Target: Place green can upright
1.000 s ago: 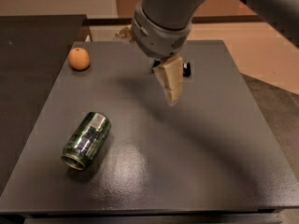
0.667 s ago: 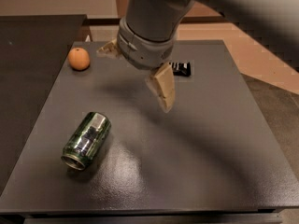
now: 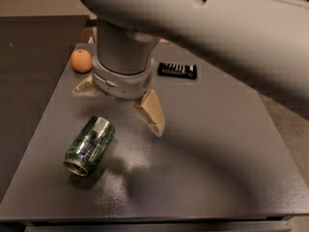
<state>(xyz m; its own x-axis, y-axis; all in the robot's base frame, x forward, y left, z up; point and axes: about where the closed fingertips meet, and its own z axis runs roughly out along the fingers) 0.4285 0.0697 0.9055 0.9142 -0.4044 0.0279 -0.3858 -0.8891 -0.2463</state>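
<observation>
The green can point(image 3: 90, 145) lies on its side on the dark grey table point(image 3: 207, 144), at the front left, with one silver rimmed end facing the front left. My gripper point(image 3: 117, 109) hangs over the table just behind and slightly right of the can. Its two tan fingers point(image 3: 150, 113) are spread wide apart and hold nothing. The gripper does not touch the can. The big grey arm crosses the top of the view and hides part of the table's back.
An orange fruit point(image 3: 81, 61) sits at the table's back left. A flat black ribbed packet point(image 3: 177, 70) lies at the back, right of the arm. A darker surface point(image 3: 29, 81) adjoins the table on the left. The floor shows at the right.
The arm has swung left and toward the front, bringing the gripper from the table's back middle to just behind the can. The can, orange and packet have not moved.
</observation>
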